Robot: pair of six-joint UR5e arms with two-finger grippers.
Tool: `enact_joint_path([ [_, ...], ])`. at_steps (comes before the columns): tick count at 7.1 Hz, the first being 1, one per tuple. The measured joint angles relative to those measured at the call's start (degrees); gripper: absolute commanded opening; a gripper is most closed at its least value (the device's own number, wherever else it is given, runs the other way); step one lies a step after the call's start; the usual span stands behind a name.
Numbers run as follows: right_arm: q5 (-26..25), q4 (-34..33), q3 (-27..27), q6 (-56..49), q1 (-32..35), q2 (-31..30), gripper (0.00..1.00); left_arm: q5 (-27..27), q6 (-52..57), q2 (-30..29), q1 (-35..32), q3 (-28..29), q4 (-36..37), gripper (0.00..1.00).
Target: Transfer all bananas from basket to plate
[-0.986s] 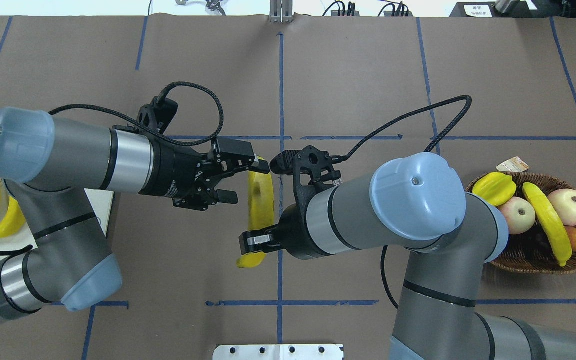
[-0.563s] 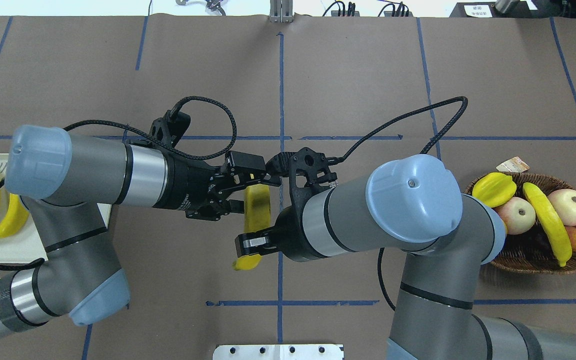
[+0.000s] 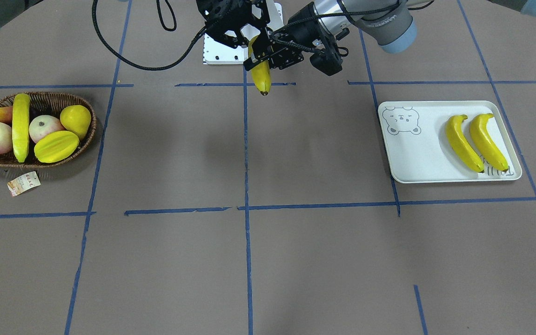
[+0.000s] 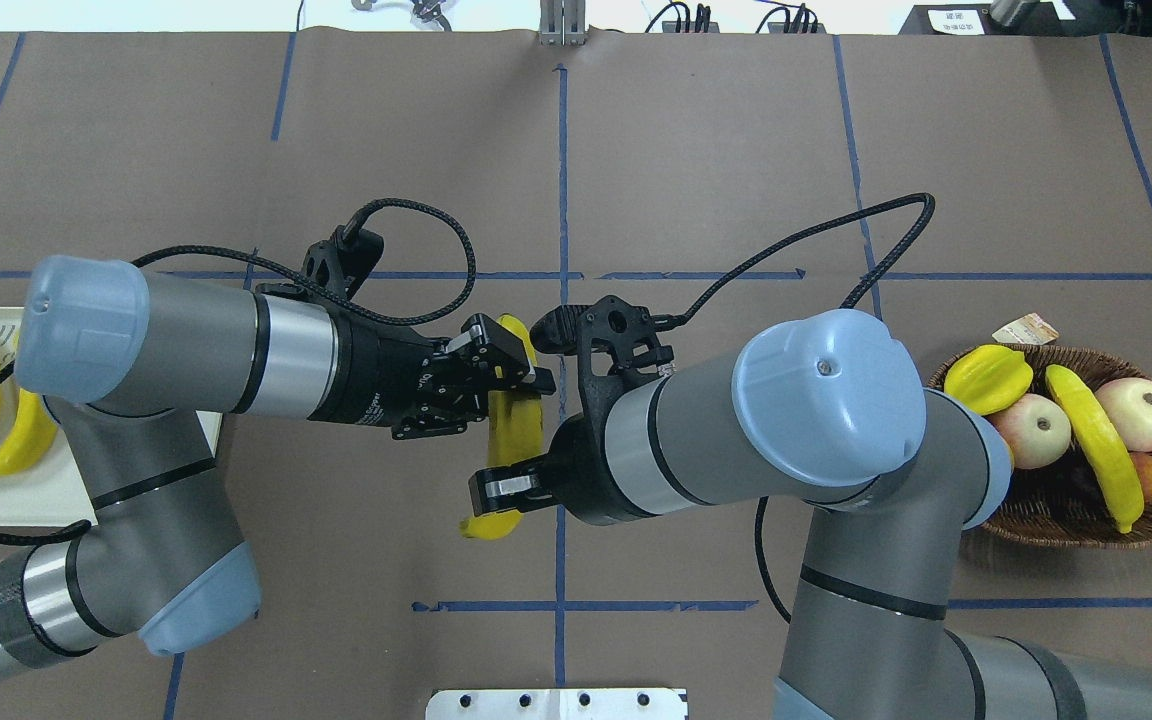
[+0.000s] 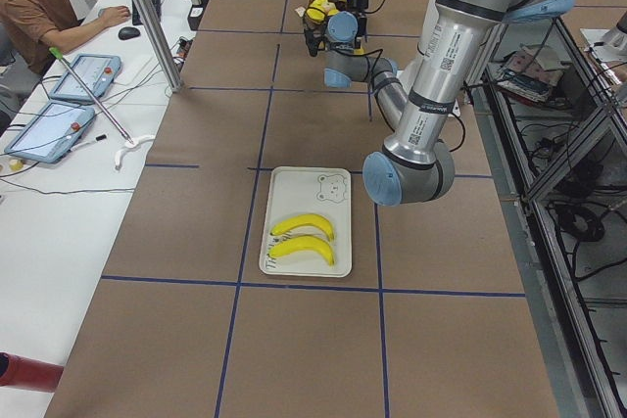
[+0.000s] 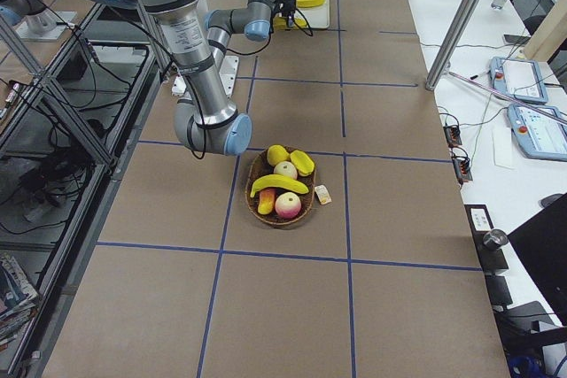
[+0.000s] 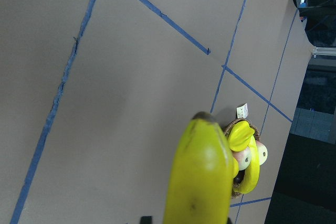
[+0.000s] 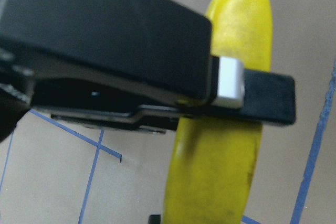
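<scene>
Above surface (image 4: 696, 150) centre, right fingers (image 4: 501, 487) clamp banana (image 4: 519, 425) at its robot-side end; left fingers (image 4: 492, 352) bracket its middle, closure unclear. Likely light, stiff, slick: grip mid-body.

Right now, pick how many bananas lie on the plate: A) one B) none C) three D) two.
D: two bananas lie side by side on the plate; a third banana is held in mid-air and a fourth banana is in the basket.
</scene>
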Motion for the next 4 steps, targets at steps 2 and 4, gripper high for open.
enact_joint_path([
  [2, 0.0, 0.01, 0.43, 0.26, -0.02, 0.01, 1.0, -0.17, -0.09, 0.08, -0.13, -0.03, 0.15, 0.0],
  [4, -0.04, -0.05, 2.37, 0.98, 0.17, -0.26, 1.0, -0.23, 0.0, 0.52, -1.06, -0.04, 1.38, 0.0],
])
